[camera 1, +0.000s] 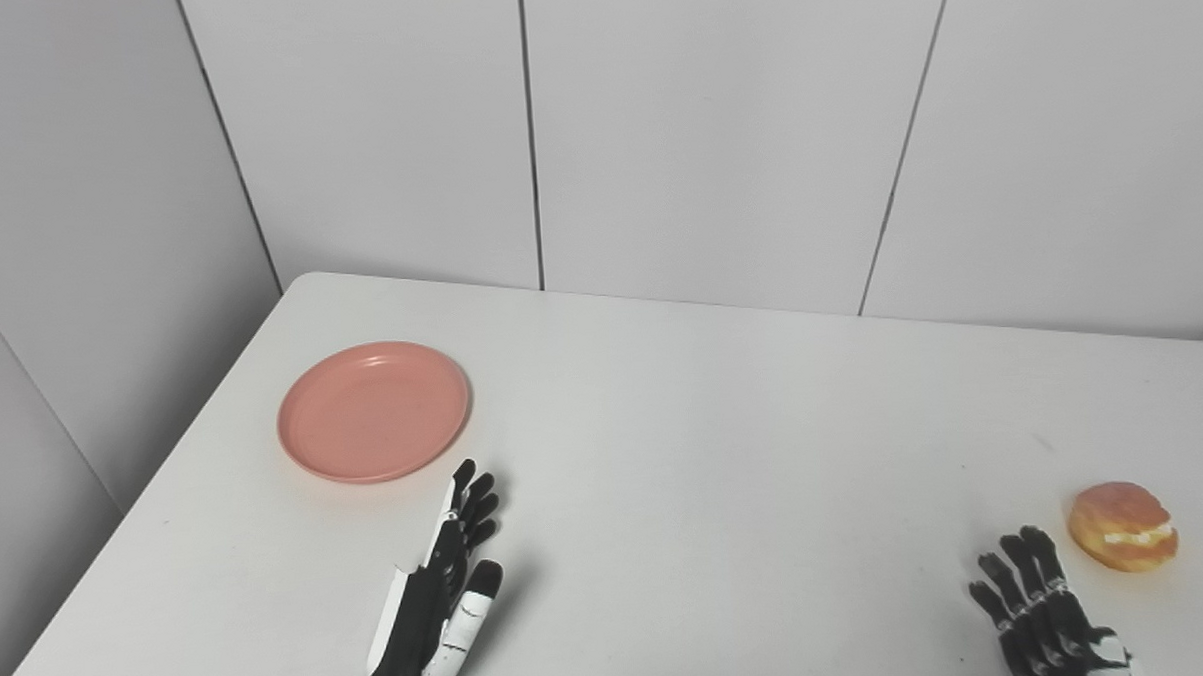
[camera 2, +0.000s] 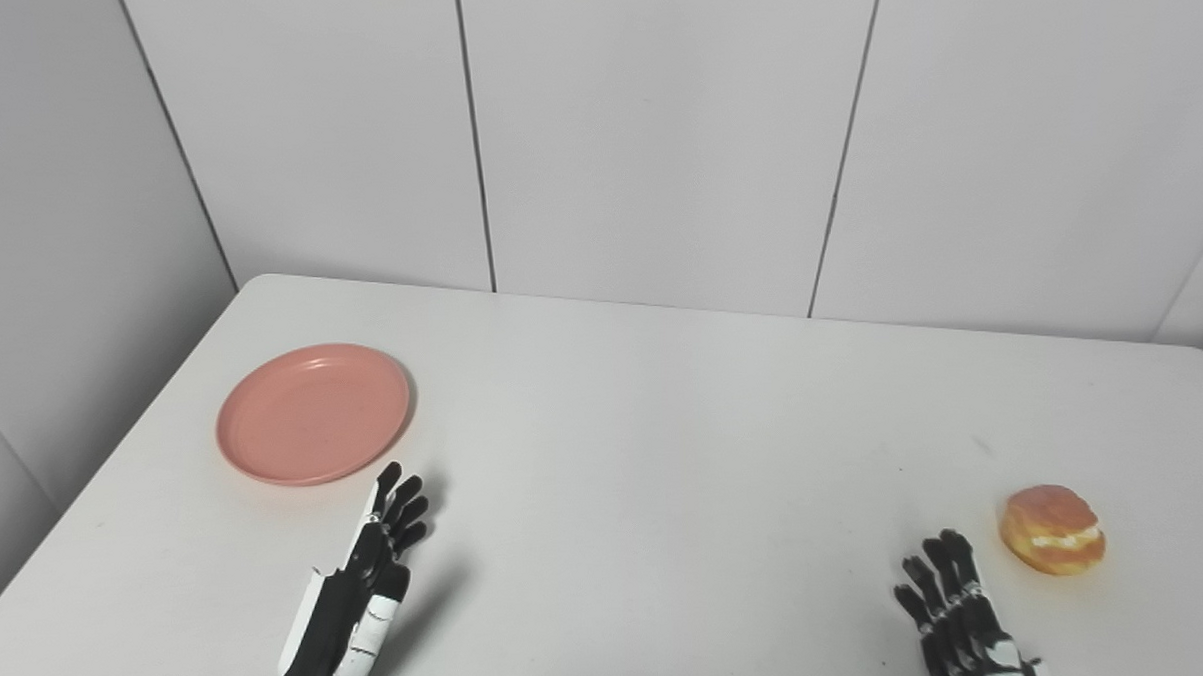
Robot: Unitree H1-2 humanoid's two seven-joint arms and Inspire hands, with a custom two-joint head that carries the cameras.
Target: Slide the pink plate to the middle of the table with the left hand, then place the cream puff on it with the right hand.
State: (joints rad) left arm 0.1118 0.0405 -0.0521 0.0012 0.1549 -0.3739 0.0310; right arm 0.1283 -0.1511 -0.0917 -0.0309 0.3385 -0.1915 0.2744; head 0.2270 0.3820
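A pink plate [camera 1: 373, 411] lies flat on the left part of the white table [camera 1: 715, 444], with nothing on it. My left hand [camera 1: 447, 584] is open, fingers stretched out, its tips just short of the plate's near right rim and not touching it. A golden cream puff [camera 1: 1122, 526] with white filling sits near the table's right front. My right hand [camera 1: 1043, 608] is open low on the table, just left of the puff and a little nearer to me, holding nothing.
Grey panelled walls stand behind the table and along its left side. The table's left edge runs diagonally close to the plate. A wide stretch of bare tabletop lies between the plate and the cream puff.
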